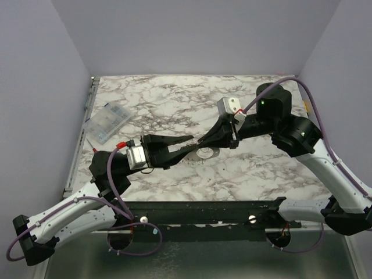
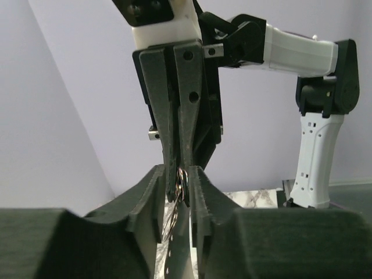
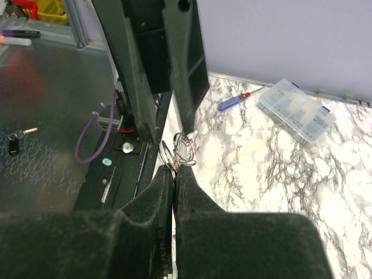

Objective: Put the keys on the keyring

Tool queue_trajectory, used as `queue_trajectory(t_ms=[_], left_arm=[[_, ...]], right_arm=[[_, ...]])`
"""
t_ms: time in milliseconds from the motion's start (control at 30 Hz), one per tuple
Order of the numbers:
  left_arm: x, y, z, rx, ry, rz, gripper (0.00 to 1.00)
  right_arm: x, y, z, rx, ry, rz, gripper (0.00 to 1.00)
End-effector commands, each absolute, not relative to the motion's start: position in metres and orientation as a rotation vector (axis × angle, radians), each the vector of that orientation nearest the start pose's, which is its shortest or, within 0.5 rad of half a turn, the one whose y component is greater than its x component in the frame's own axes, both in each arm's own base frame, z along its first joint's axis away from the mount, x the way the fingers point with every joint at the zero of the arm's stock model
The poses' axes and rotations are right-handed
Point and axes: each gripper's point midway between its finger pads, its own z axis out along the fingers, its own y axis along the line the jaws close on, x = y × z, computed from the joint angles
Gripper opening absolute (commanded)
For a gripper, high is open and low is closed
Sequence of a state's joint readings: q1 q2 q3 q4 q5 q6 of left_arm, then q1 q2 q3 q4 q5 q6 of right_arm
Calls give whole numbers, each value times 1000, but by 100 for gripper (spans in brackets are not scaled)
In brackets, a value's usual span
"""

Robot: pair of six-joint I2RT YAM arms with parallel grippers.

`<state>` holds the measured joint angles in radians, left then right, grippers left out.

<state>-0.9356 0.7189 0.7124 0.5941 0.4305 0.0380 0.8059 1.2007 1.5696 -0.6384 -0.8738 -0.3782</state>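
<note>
From the top camera I count two arms and two tools: my left tool and right tool meet tip to tip over the middle of the desk, and I can't make out from here what sits between them. One clear box lies near the desk's left edge, well apart from the tools. Walls close in the left, back and right sides, and bare marble shows behind and to the right of the meeting point. On the left wrist camera, my own two fingers stand narrowly parted. The right tool's pair comes down between them, pinched together on the keyring, which hangs off the desk in that gap. I cannot tell whether my left fingers touch it. On the right wrist camera, my jaws are clamped together on the ring, and I count two silvery wire loops standing just above the tips. The left tool's two fingers are spread on either side. One screwdriver lies just beside the box. I can pick out a small key at the left edge.
</note>
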Motion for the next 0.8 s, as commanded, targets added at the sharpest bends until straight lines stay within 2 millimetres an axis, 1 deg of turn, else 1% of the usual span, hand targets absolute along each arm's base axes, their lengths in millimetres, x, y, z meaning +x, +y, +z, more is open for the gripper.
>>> queue_trajectory(t_ms=[0,100,233,333,367,433,567,633,733,767], left_arm=[[114,-260,450,779,720,-1008,46],[117,-258,446,787,767,-994,55],[127,-259,436,835,912,-941,60],[135,-261,424,892,1033,-896,62],[136,-260,424,899,1055,-888,63],[139,-261,415,931,1129,-867,64],[151,-257,410,945,1267,-802,64],[155,-257,399,985,1348,-769,63],[158,-259,384,1058,1455,-726,63],[159,-260,378,1096,1485,-714,61]], right_arm=[[127,310,415,-1513,1120,1066,1],[129,310,414,-1513,1129,1057,1],[142,311,405,-1504,1194,1001,1],[156,309,392,-1488,1271,928,1],[161,309,386,-1482,1301,904,1],[172,307,371,-1475,1370,851,1],[187,303,343,-1469,1497,780,1],[189,303,335,-1472,1520,772,0],[186,303,332,-1476,1520,788,0],[184,303,331,-1479,1521,796,0]])
